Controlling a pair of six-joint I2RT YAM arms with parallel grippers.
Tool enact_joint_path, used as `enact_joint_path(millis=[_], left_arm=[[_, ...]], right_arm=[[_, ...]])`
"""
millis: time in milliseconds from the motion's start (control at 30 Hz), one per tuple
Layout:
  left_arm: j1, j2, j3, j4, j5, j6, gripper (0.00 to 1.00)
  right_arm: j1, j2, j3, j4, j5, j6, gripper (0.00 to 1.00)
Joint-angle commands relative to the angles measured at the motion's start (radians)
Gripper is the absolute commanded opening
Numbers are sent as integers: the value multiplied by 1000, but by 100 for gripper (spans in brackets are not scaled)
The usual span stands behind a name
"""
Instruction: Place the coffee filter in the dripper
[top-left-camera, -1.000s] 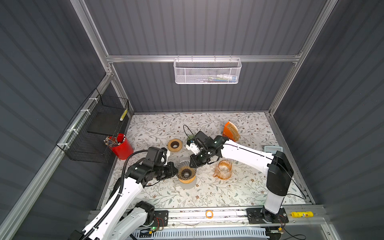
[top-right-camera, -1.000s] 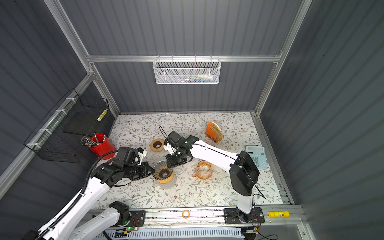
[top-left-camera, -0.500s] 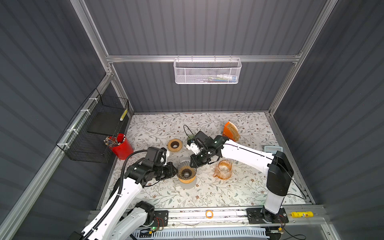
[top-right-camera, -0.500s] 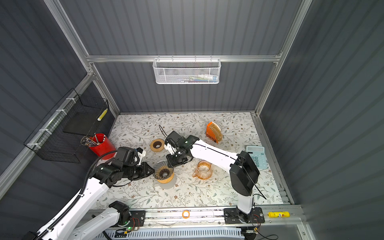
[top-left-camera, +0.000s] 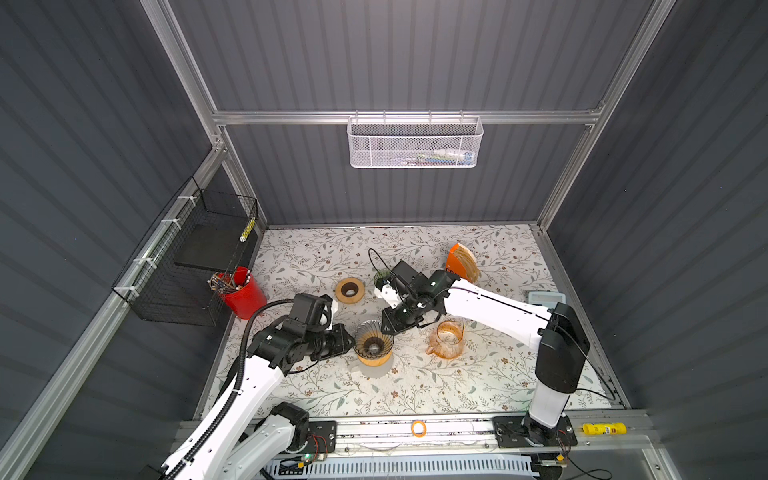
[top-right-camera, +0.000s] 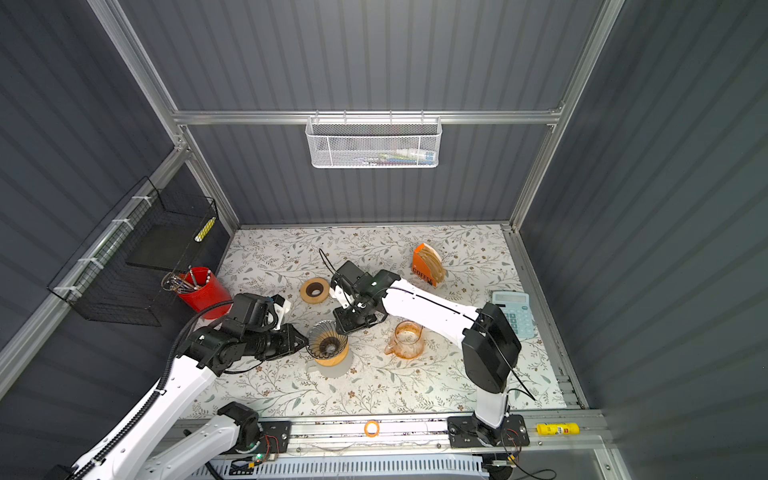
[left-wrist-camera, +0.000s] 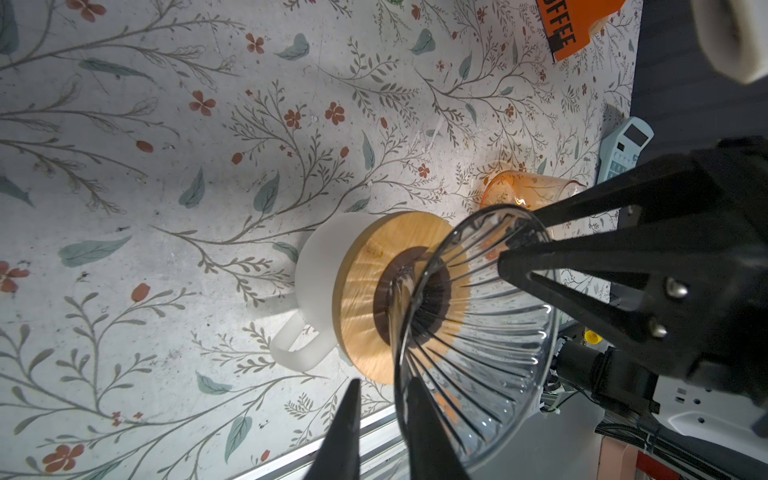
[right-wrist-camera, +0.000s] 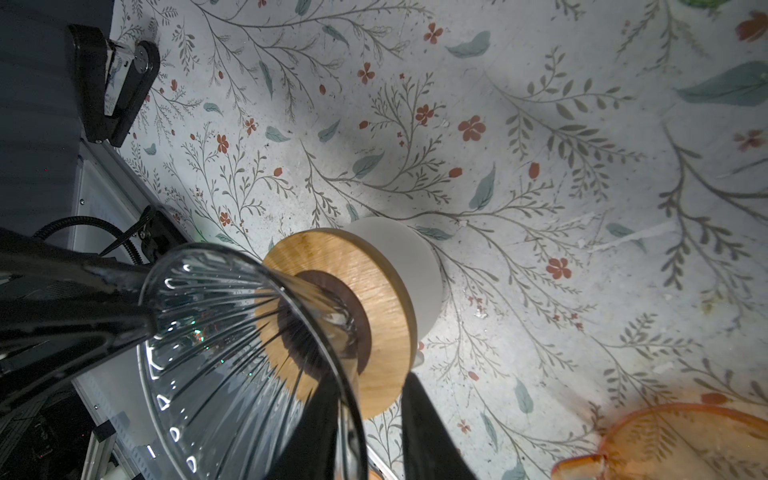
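From the wrist views I see each gripper's jaws slightly parted astride the rim of the clear ribbed glass dripper — left gripper, right gripper — clamping nothing. Both top views add the tan paper coffee filters — upright in their orange holder, well apart on the floral surface.

dripper: clear ribbed glass cone on a wood collar, upright on a white mug. You can see straight through the glass to the dark neck. The rim wall runs between the left gripper jaws on one side and between the right gripper jaws roughly opposite. Both pairs are parted, with slack on the outer side. coffee filter: tan paper stack on edge in an orange COFFEE holder, well apart from both jaw pairs, nearer the right ones.
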Motion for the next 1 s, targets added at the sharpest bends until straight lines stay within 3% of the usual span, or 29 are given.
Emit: enact_joint_path(millis=[0,600,967], left_arm=[[-2,-16,33,-25,-8,19,25],[-2,-23,56,-37,-57,7,30],[-2,-32,121,-93,-177,-15,30]], right_arm=[[-1,-34,25,-19,6,1,31],[-6,-100,16,-24,35,12,34],[-44,-175,-39,12,44,33,35]])
